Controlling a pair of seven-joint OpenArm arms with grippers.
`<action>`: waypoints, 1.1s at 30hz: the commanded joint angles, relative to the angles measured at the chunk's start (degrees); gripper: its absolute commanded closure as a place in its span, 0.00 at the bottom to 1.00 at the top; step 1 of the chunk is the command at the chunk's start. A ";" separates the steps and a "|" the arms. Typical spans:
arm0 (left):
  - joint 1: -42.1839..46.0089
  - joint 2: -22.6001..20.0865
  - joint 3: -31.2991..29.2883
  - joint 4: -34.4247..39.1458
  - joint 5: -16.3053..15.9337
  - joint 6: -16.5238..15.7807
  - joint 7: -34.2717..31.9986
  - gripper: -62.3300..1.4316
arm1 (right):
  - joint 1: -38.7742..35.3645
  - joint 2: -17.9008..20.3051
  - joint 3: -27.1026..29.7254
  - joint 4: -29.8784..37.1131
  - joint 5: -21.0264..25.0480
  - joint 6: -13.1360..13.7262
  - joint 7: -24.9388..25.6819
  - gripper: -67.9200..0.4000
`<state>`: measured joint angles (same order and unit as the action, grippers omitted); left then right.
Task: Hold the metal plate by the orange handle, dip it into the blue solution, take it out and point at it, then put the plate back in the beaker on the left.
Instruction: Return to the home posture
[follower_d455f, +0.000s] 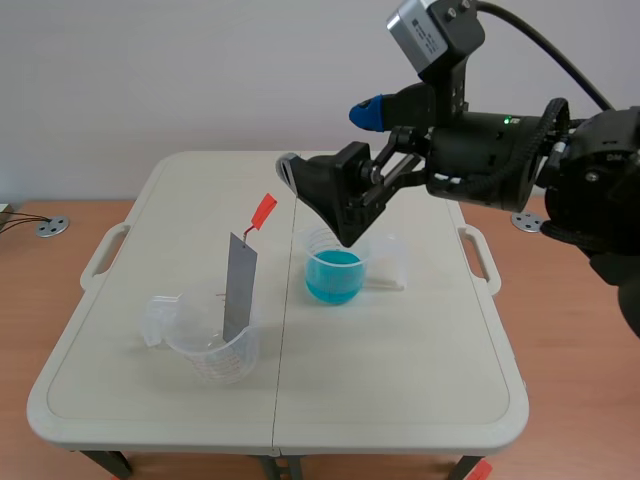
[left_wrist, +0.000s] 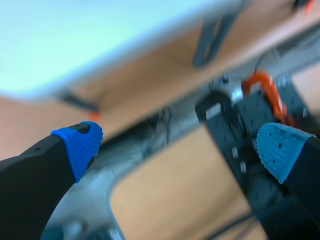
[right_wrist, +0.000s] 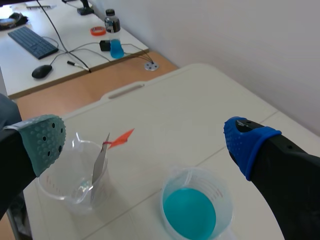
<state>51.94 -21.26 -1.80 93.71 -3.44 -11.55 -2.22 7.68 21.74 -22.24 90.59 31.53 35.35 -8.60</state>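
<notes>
Metal plate (follower_d455f: 240, 290) stands near-upright in the clear beaker (follower_d455f: 215, 352) near the bench's (follower_d455f: 400, 380) front-left corner, orange handle (follower_d455f: 262, 210) topmost, leftward of and below the right pincer (follower_d455f: 326, 140), which hangs fingers apart over the blue solution (follower_d455f: 333, 272); left pincer (left_wrist: 180, 145), also apart, is off the bench.

A white folding table (follower_d455f: 400, 340) filled the middle of the frame, with a brown wooden surface (follower_d455f: 560, 400) around it. A round metal disc (follower_d455f: 52, 227) lay at the left edge. Beyond the table, a keyboard (right_wrist: 32, 41), a mouse (right_wrist: 41, 71) and a small bottle (right_wrist: 114, 37) sat on a white desk (right_wrist: 70, 25).
</notes>
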 joint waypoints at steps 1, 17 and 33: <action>-0.20 -0.72 -0.24 2.19 0.07 0.07 -0.98 0.00 | -0.83 1.22 -0.15 1.49 -0.15 -0.48 1.73 0.02; -7.54 -2.82 -0.26 14.05 0.04 0.07 -1.95 0.00 | -20.04 6.51 10.67 7.45 -7.52 -3.02 10.23 0.02; -8.35 -7.91 -0.09 19.54 -3.39 -0.48 -10.51 0.00 | -35.67 6.49 22.77 14.47 -10.69 -3.02 15.52 0.02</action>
<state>43.83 -28.93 -1.85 112.09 -6.52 -12.03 -11.68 -28.69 27.49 0.23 103.90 20.60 32.36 5.80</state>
